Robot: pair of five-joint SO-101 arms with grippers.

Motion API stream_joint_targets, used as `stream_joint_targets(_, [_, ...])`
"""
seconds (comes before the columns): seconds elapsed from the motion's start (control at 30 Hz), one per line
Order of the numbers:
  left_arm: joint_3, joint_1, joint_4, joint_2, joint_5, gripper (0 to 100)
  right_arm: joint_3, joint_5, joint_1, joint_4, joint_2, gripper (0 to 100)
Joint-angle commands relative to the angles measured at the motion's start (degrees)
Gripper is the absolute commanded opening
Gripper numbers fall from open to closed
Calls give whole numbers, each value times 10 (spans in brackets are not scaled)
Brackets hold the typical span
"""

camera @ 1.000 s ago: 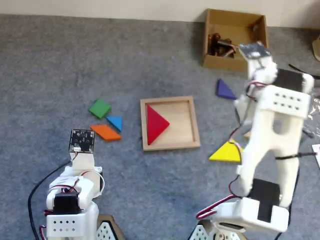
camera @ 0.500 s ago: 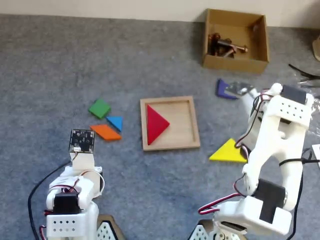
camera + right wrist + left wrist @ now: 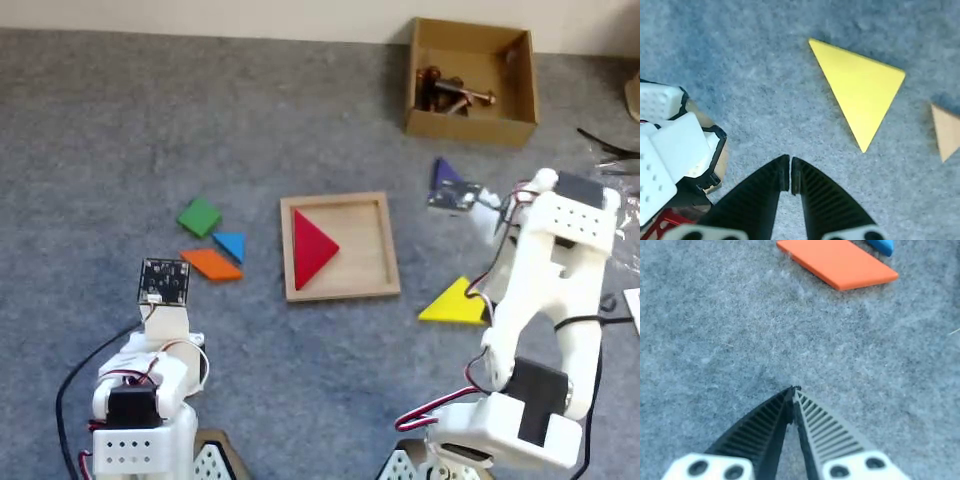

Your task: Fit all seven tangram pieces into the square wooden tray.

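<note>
Grey felt (image 3: 150, 120) covered the table, with the tray (image 3: 340, 199) near its middle. To its left, close together, lay a green square (image 3: 199, 216), a blue triangle (image 3: 230, 245) and an orange parallelogram (image 3: 211, 264). To its right lay a yellow triangle (image 3: 453, 303), nearer, and a purple triangle (image 3: 447, 176), farther. A box (image 3: 465, 128) stood far right.

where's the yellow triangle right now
In the high view the yellow triangle lies on the carpet just right of the tray, beside the right arm.
</note>
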Motion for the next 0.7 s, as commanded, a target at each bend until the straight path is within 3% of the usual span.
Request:
stream_joint_targets(0.0, [13,-7,4,-3,-4,7,-3,8,-30,7,-28,11])
stream_joint_targets(0.27, [13,-7,4,-3,-4,7,-3,12,-46,-51,-27,22])
stream_joint_targets(0.43, [13,-7,4,-3,-4,7,-3,12,-43,-77,-27,150])
stream_joint_targets(0.67, [13,-7,4,-3,-4,7,58,61,-43,-113,-27,239])
